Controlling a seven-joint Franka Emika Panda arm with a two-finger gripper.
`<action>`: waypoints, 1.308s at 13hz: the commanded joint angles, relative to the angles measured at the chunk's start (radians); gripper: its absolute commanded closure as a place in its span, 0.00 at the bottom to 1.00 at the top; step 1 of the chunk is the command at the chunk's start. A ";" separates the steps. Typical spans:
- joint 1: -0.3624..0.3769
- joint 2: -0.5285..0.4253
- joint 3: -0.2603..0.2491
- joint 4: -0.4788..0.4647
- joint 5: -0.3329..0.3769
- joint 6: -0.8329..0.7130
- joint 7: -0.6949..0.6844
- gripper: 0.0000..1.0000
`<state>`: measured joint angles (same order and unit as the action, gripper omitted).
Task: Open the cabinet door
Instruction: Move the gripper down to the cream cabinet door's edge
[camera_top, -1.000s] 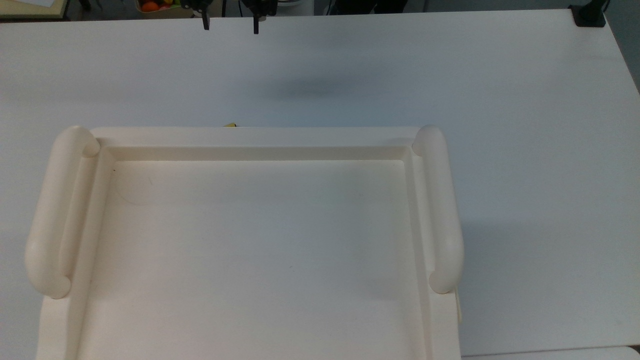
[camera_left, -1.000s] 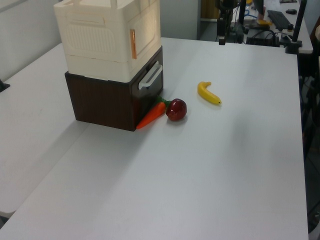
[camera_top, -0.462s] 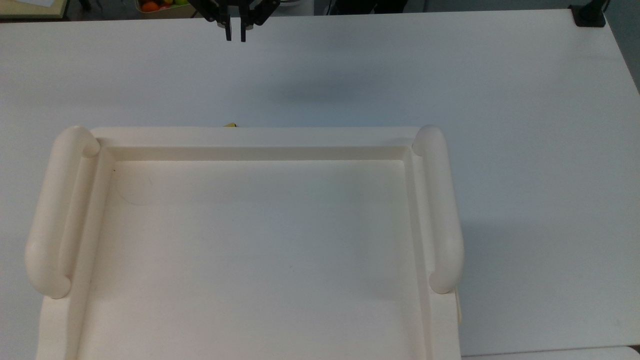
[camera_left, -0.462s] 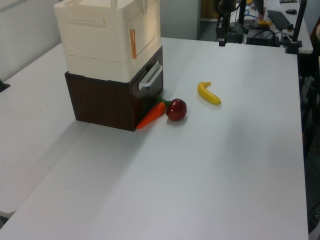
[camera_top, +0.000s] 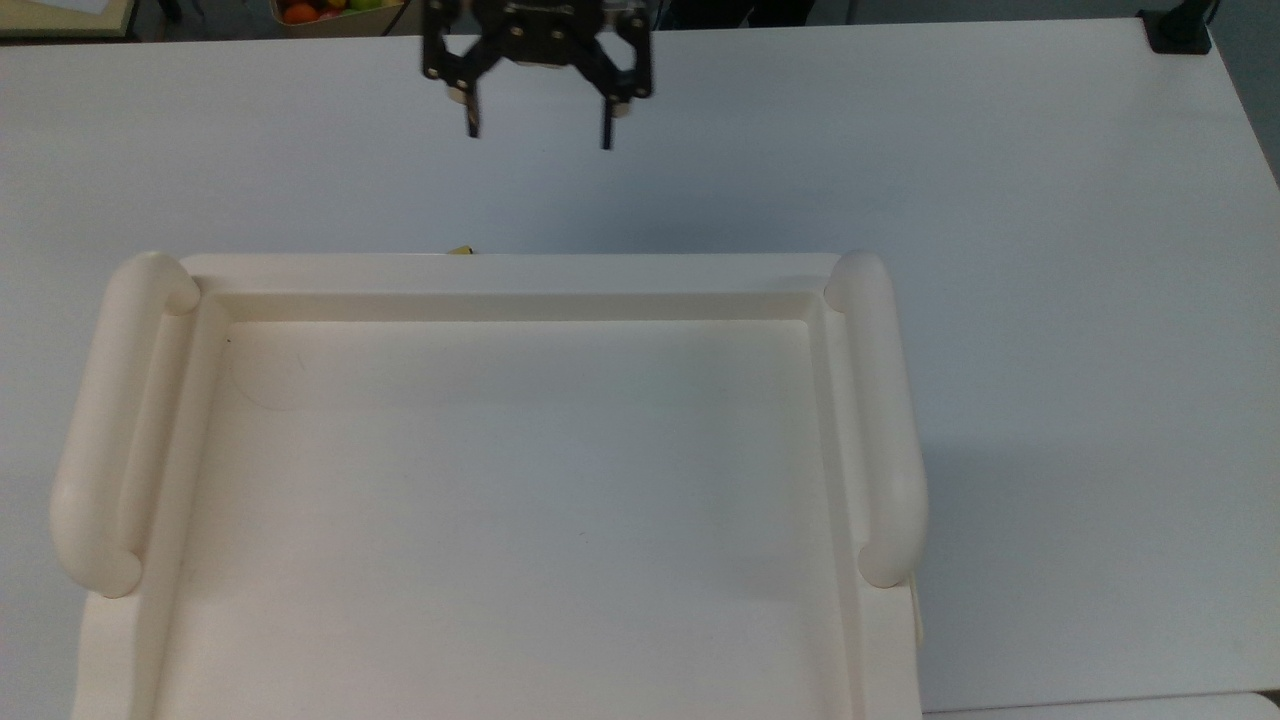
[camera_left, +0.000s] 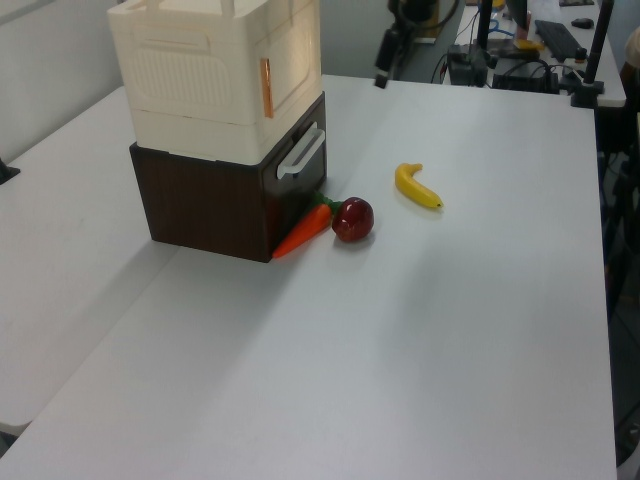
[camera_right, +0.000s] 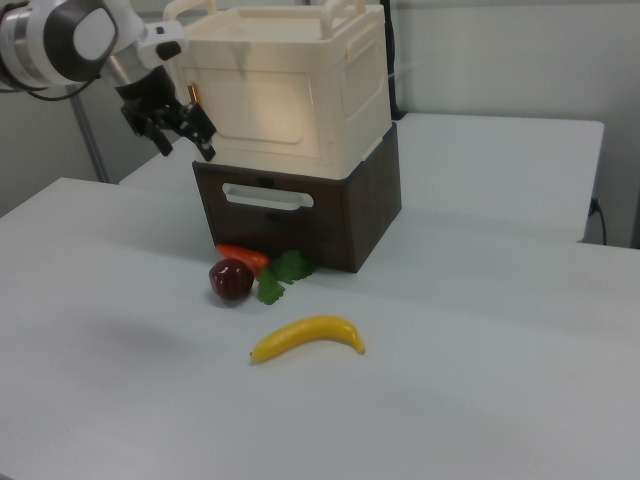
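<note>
A: While the gripper (camera_right: 183, 128) hangs at the right view's far left, jaws spread wide and holding nothing, where's the cabinet door (camera_right: 262, 107)?

B: Just to its right, shut flat on the front of the cream cabinet (camera_right: 345, 90), which sits on a dark brown drawer unit (camera_right: 352, 215).

A: And the approach?

B: I'd aim for the orange strip (camera_right: 195, 95) at the door's near edge, hook it squarely, then swing outward, keeping above the apple (camera_right: 231, 279), carrot (camera_right: 242, 256) and banana (camera_right: 306, 337).
</note>
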<state>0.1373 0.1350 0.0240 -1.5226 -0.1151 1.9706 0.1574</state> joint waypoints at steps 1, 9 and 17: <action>0.085 0.063 -0.007 0.077 -0.044 0.153 0.065 0.00; 0.114 0.204 -0.009 0.114 -0.167 0.534 0.105 0.00; 0.117 0.288 -0.007 0.173 -0.334 0.622 0.241 0.59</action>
<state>0.2439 0.4153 0.0277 -1.3670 -0.4210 2.5796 0.3627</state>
